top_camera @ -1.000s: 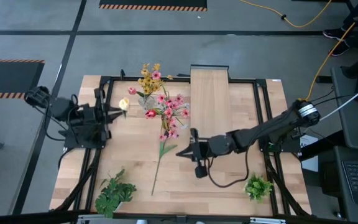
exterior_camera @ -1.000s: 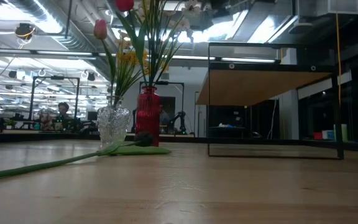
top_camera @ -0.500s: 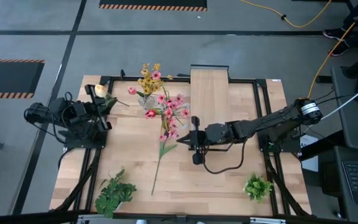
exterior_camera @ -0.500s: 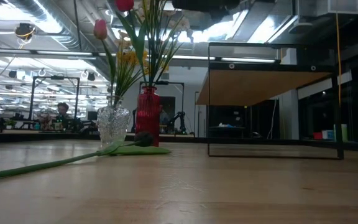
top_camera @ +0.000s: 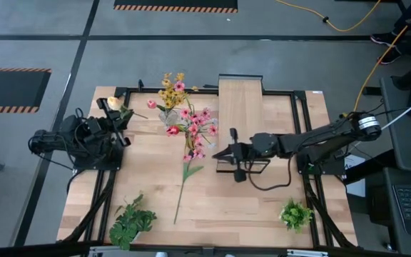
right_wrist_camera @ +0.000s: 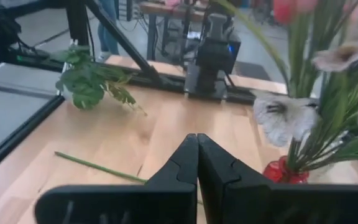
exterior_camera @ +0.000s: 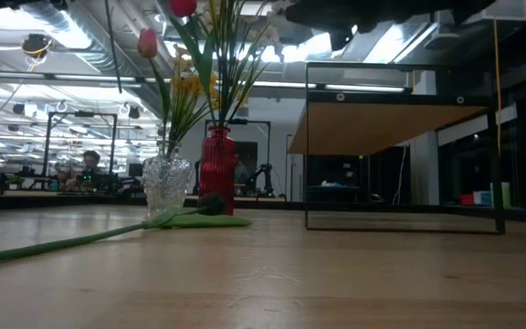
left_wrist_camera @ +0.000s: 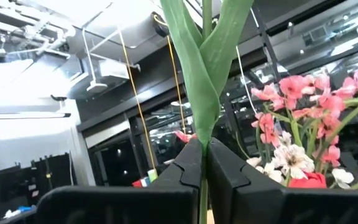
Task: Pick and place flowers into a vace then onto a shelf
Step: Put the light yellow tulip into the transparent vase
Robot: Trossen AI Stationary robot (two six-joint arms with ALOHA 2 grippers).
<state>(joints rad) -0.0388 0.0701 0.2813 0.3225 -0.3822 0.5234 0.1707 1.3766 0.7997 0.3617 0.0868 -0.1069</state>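
My left gripper [top_camera: 118,121] is at the table's far left, shut on a green-stemmed flower with a pale blossom [top_camera: 113,103]. The clear glass vase [top_camera: 165,114] [exterior_camera: 167,185] stands on the table with several flowers in it, beside a red cylinder [exterior_camera: 215,172] that also holds flowers. A long-stemmed flower lies flat on the table, its stem [exterior_camera: 71,241] pointing to the near edge. The light-wood shelf [top_camera: 241,107] [exterior_camera: 382,128] stands at the far middle. My right gripper [top_camera: 218,153] [right_wrist_camera: 197,155] is shut and empty, above the table near the lying flower. My left gripper pinches the flower's green stem [left_wrist_camera: 202,163] between its two fingers, just below where two long leaves [left_wrist_camera: 194,74] spread. The fingers [left_wrist_camera: 188,171] lie across the stem. The flower is lifted clear of the table, its blossom toward the far edge.
Two bushy green bunches lie near the front edge, one at the left [top_camera: 130,221] and one at the right [top_camera: 296,213]. A dark frame [top_camera: 298,143] runs around the tabletop. Bare wood lies between the lying flower and the right bunch.
My left gripper has drawn back toward the table's far left corner with the flower and turned, so the blossom now points to the far edge. My right gripper, shut, has moved toward the far edge and a little to the right.
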